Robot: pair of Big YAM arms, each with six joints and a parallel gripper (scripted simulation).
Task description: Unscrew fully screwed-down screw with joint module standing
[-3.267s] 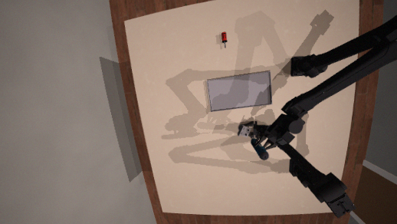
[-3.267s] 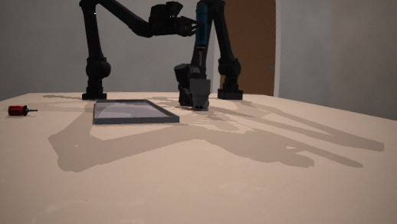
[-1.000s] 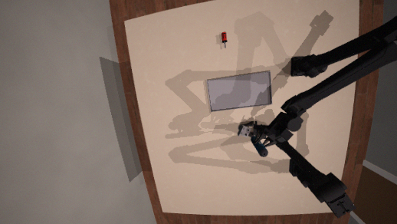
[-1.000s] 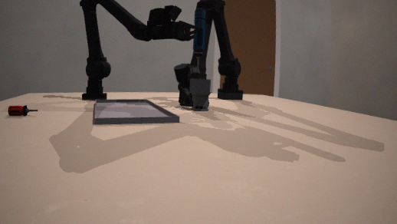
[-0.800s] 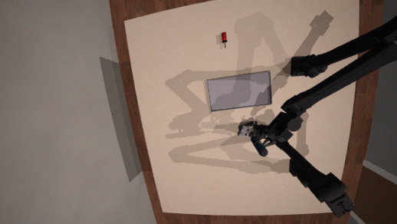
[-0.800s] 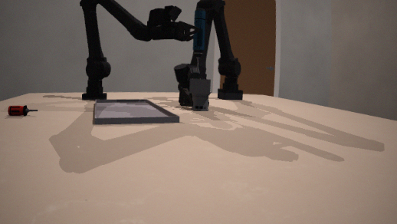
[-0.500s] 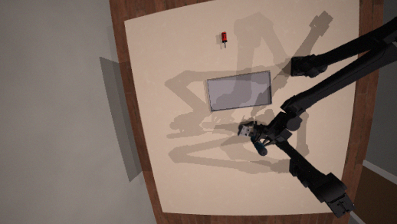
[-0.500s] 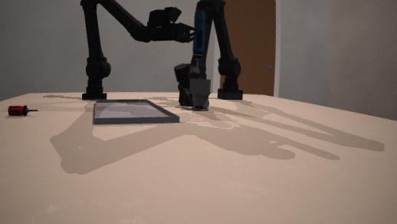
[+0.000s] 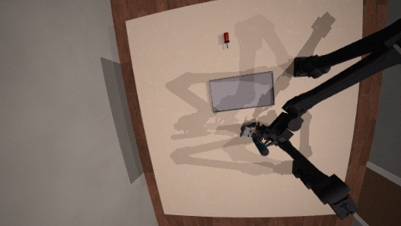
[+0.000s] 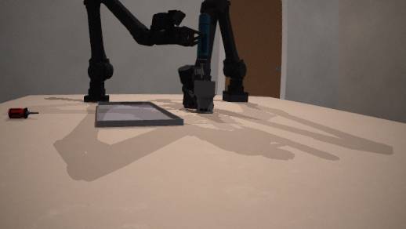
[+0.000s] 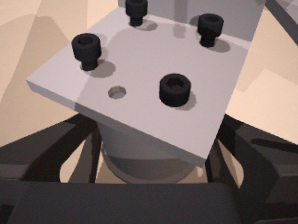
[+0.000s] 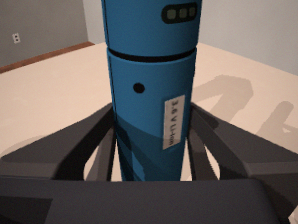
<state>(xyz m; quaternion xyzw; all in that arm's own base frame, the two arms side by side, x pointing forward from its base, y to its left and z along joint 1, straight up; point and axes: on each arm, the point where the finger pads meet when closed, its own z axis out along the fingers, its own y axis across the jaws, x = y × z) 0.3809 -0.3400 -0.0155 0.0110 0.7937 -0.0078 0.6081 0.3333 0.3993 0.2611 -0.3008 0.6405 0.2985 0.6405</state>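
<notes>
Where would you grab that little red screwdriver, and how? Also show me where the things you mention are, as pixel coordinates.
By the thick red handle of the screwdriver [image 9: 226, 37] [image 10: 17, 113], I'd say, coming straight down from above: it lies on its side, so the gripper could close across the handle, which is much fatter than the thin shaft.
</notes>
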